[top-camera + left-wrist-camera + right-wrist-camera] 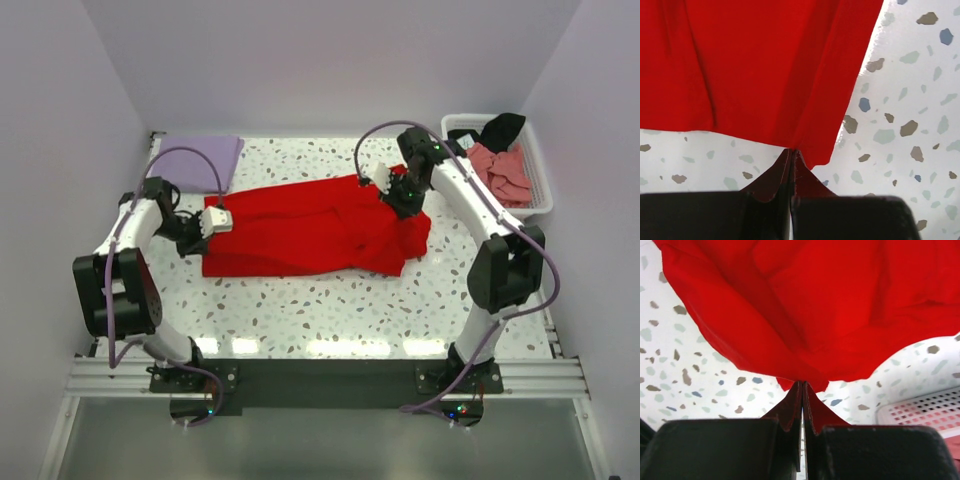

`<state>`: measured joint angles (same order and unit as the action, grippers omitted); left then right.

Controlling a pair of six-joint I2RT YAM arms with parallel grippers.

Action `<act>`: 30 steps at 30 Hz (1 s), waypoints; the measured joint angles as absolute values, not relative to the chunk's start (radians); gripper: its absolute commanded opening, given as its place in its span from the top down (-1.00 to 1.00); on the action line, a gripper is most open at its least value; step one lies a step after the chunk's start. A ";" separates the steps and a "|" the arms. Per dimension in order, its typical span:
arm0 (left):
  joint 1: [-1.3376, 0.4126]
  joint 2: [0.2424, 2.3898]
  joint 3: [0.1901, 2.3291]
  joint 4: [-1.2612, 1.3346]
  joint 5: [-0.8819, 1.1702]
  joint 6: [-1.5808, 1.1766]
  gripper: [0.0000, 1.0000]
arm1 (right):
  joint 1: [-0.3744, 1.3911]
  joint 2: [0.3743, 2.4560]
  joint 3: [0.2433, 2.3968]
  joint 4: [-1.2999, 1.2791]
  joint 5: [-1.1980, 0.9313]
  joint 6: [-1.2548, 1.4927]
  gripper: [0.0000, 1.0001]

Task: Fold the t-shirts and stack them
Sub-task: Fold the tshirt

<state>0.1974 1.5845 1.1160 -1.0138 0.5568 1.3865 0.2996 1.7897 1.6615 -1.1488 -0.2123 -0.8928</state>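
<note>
So, left side first: the left gripper (213,222) is pinched tight on the left-hand edge of the bright red cloth t-shirt (310,228), with only a thin bit of hem between its closed fingers. The shirt lies spread across the white speckled terrazzo table (330,315), running from that gripper over to the right gripper (385,186). That gripper is also clamped on a red edge at the far end, with the cloth bunched up just beside it.

My worry is that both grips look like they've only got a sliver of fabric. If the 2 arms pull apart or lift unevenly, an edge could slip out and the fold goes crooked. That bunched lump by the right gripper could also get folded in as a wrinkle.

Around it, a pale lavender folded t-shirt (200,158) sits beyond the left gripper, close to the red corner. I can't tell if they touch, but a sloppy swing might drag it. Off to the right gripper's right is a white slatted plastic basket (543,195) holding a salmon-pink shirt (503,170) and a black shirt (500,127). Its rim could snag swinging cloth.
</note>
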 measured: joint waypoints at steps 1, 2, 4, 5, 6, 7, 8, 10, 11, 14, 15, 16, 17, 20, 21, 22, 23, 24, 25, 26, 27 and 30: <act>0.202 1.598 1.127 -1.009 0.559 1.378 1.00 | 0.299 1.814 1.697 -1.155 -0.213 -0.899 1.00; 0.205 1.610 1.139 -1.002 0.563 1.371 1.00 | 0.298 1.837 1.736 -1.166 -0.213 -0.905 1.00; 0.210 1.632 1.161 -0.992 0.569 1.362 1.00 | 0.296 1.879 1.801 -1.175 -0.212 -0.915 1.00; 0.212 1.643 1.172 -0.985 0.573 1.353 1.00 | 0.296 1.900 1.834 -1.182 -0.212 -0.921 1.00; 0.214 1.655 1.184 -0.979 0.575 1.348 1.00 | 0.295 1.921 1.865 -1.189 -0.212 -0.927 1.00; 0.215 1.665 1.194 -0.974 0.577 1.344 1.00 | 0.295 1.940 1.890 -1.192 -0.212 -0.931 1.00; 0.216 1.678 1.205 -0.967 0.580 1.339 1.00 | 0.295 1.962 1.920 -1.204 -0.210 -0.937 1.00; 0.216 1.701 1.222 -0.954 0.582 1.324 1.00 | 0.295 2.019 1.998 -1.227 -0.209 -0.949 1.00; 0.216 1.711 1.230 -0.949 0.585 1.319 1.00 | 0.295 2.048 2.036 -1.236 -0.207 -0.955 1.00; 0.216 1.746 1.253 -0.936 0.590 1.301 1.00 | 0.295 2.122 2.129 -1.253 -0.201 -0.971 1.00; 0.216 1.757 1.260 -0.933 0.591 1.299 1.00 | 0.295 2.143 2.154 -1.260 -0.200 -0.977 1.00; 0.216 1.765 1.265 -0.931 0.591 1.296 1.00 | 0.295 2.161 2.177 -1.264 -0.199 -0.983 1.00; 0.216 1.774 1.271 -0.931 0.591 1.294 1.00 | 0.295 2.177 2.195 -1.268 -0.197 -0.990 1.00; 0.218 1.786 1.279 -0.934 0.595 1.296 1.00 | 0.295 2.217 2.235 -1.283 -0.196 -1.007 1.00; 0.221 1.786 1.279 -0.937 0.596 1.301 1.00 | 0.295 2.225 2.243 -1.286 -0.194 -1.014 1.00; 0.223 1.785 1.281 -0.941 0.600 1.306 1.00 | 0.295 2.230 2.245 -1.290 -0.193 -1.018 1.00; 0.227 1.785 1.282 -0.945 0.604 1.314 1.00 | 0.295 2.231 2.246 -1.295 -0.194 -1.024 1.00; 0.229 1.782 1.282 -0.952 0.609 1.324 1.00 | 0.295 2.232 2.246 -1.299 -0.194 -1.028 1.00; 0.231 1.778 1.282 -0.957 0.613 1.330 1.00 | 0.294 2.232 2.246 -1.304 -0.194 -1.033 1.00; 0.233 1.770 1.282 -0.963 0.619 1.338 1.00 | 0.293 2.232 2.246 -1.310 -0.196 -1.037 1.00; 0.234 1.758 1.282 -0.966 0.628 1.348 1.00 | 0.290 2.231 2.246 -1.315 -0.199 -1.040 1.00; 0.235 1.727 1.282 -0.974 0.645 1.368 1.00 | 0.282 2.230 2.241 -1.320 -0.204 -1.047 1.00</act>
<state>0.2348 1.7271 1.2819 -0.9745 0.6453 1.3678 0.2821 2.2295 2.2410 -1.3201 -0.2039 -1.0473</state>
